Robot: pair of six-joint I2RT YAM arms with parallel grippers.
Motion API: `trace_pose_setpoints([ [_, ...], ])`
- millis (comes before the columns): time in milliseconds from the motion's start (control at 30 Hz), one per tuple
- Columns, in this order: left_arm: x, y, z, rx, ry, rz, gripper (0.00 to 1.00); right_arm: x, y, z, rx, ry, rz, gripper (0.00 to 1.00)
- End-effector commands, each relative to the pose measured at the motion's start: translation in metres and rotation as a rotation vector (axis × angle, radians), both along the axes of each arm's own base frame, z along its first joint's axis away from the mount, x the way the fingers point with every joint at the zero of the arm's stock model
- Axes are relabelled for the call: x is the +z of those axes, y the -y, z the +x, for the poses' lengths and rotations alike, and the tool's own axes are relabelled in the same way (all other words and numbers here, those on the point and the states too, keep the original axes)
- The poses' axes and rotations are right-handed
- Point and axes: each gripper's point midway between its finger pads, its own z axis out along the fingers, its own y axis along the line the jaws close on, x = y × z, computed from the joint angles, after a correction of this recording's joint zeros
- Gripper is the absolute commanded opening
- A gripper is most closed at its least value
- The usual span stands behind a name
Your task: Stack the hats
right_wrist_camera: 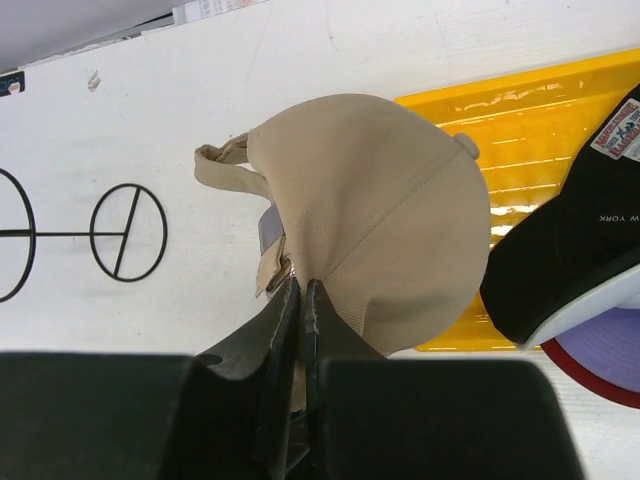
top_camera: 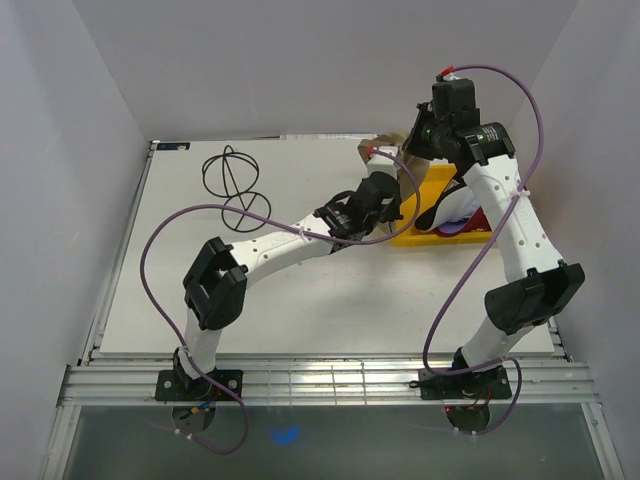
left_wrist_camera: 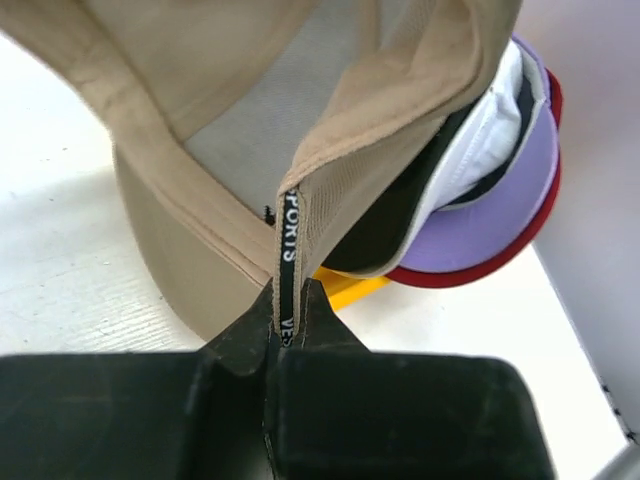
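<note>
White table (top_camera: 300, 300): yellow tray (right_wrist_camera: 520, 110), black wire frame (right_wrist_camera: 127, 233)

The near strip of the table (top_camera: 330, 310) lay open from left to right. The left arm (top_camera: 270, 250) slanted across the middle, barring the way toward the far right. A black wire stand (top_camera: 235, 190) occupied the far left. The yellow tray (top_camera: 412, 238) and its stacked caps (left_wrist_camera: 480, 210) filled the far right, under the right arm (top_camera: 520, 230). The tan cap (right_wrist_camera: 390, 210), pinched by the left gripper (left_wrist_camera: 288, 305) and right gripper (right_wrist_camera: 302, 295), hung over the tray's left end. Walls (top_camera: 70, 150) closed three sides.
</note>
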Motion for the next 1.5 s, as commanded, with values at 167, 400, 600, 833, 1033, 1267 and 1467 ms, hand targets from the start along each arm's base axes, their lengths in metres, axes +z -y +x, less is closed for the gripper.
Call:
trace_pose_setpoints([
  [167, 0.093, -0.037, -0.017, -0.194, -0.1, -0.259, 0.0, 0.062, -0.013, -0.012, 0.072, 0.172, 0.091, 0.53],
  [400, 0.148, -0.118, -0.02, -0.268, -0.122, -0.47, 0.0, 0.1, -0.03, -0.017, 0.154, 0.247, 0.173, 0.95],
  [600, 0.2, -0.206, -0.015, -0.284, -0.025, -0.625, 0.0, 0.107, -0.04, -0.018, 0.191, 0.273, 0.227, 0.97],
  [833, 0.199, -0.293, -0.015, -0.24, -0.023, -0.84, 0.0, 0.09, -0.056, -0.02, 0.252, 0.237, 0.261, 0.97],
  [1033, 0.196, -0.357, -0.017, -0.238, -0.007, -1.047, 0.0, 0.066, -0.077, -0.027, 0.324, 0.184, 0.302, 0.95],
  [1267, 0.185, -0.39, -0.02, -0.28, -0.026, -1.181, 0.0, 0.045, -0.123, -0.036, 0.447, 0.132, 0.347, 0.93],
  [1467, 0.164, -0.406, -0.02, -0.283, -0.092, -1.255, 0.0, 0.024, -0.171, -0.045, 0.566, 0.071, 0.443, 0.93],
])
